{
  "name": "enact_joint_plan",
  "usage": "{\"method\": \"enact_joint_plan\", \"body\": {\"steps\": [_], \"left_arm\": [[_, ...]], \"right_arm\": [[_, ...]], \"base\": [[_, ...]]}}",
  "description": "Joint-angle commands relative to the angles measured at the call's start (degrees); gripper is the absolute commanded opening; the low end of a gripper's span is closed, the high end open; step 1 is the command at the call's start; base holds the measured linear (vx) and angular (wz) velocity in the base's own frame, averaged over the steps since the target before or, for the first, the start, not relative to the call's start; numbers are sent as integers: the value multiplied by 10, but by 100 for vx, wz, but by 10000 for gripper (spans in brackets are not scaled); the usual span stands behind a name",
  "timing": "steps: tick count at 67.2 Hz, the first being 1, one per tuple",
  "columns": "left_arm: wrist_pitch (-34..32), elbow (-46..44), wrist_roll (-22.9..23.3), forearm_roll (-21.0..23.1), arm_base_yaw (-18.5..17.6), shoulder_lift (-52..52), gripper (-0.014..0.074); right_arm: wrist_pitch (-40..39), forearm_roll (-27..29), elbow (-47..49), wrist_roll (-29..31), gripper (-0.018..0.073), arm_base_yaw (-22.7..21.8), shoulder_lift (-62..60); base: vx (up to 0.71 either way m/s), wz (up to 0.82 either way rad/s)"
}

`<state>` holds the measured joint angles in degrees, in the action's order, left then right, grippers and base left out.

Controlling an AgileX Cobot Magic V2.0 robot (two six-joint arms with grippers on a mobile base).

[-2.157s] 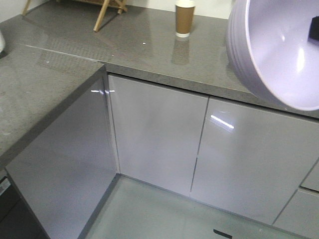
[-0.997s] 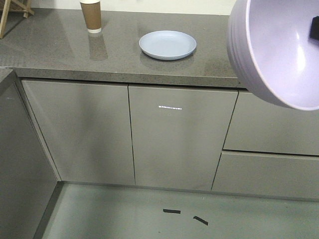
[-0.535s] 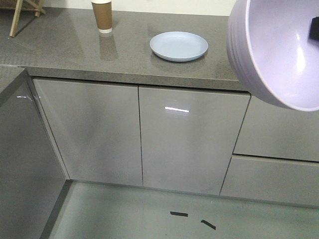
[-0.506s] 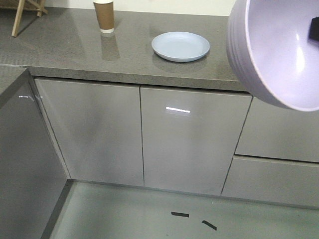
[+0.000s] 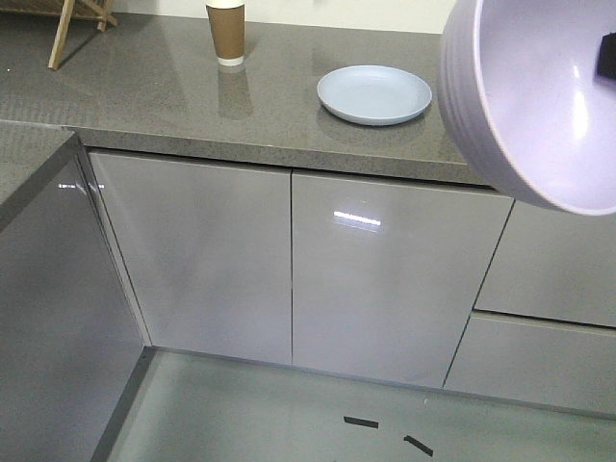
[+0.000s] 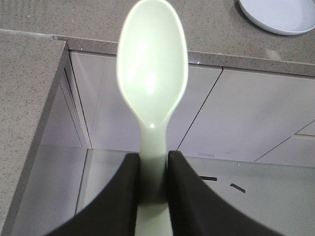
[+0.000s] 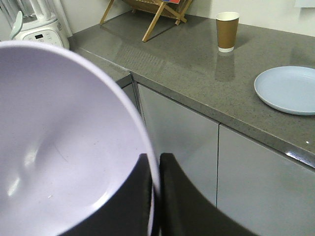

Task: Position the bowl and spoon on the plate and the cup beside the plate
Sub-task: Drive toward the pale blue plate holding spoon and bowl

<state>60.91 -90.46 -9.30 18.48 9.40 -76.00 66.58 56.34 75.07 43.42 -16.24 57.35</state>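
Gripping the spoon (image 6: 152, 69) by its handle, the left gripper (image 6: 153, 162) has both dark fingers closed flat against the handle's sides. The spoon is held in the air in front of the cabinets (image 5: 385, 269), bowl-end away from the wrist camera and hollow face toward it.

The right gripper (image 7: 155, 164) is clamped on the rim of the bowl (image 7: 59, 147), one finger inside the wall and one outside. The bowl is also in the air, tipped so that its inside faces the front camera, where it fills the upper right corner.

The plate (image 5: 374, 94) lies flat on the counter (image 5: 144, 87), near the front edge. The cup (image 5: 226, 34) stands upright on the same counter, further back and well apart from the plate, to its left in the front view. Its brown wall shows no legible print.

A wooden rack (image 7: 157, 12) stands at the back of the counter. A white appliance (image 7: 37, 27) sits at the far corner; its panel carries markings too small to read. Two short black marks (image 5: 362, 422) lie on the floor below the cabinets.
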Motion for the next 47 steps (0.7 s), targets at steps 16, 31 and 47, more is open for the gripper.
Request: {"method": "enact_joint_plan", "body": {"steps": [16, 31, 47], "left_arm": [[-30, -15, 0, 17, -1, 16, -8], [-30, -15, 0, 17, -1, 16, -8], [-30, -15, 0, 17, -1, 16, -8]], "right_arm": [[-22, 34, 19, 3, -6, -2, -5], [-22, 34, 19, 3, -6, -2, -5], [-22, 34, 19, 3, -6, -2, -5]], "base": [[2, -1], [3, -4], [4, -1]]}}
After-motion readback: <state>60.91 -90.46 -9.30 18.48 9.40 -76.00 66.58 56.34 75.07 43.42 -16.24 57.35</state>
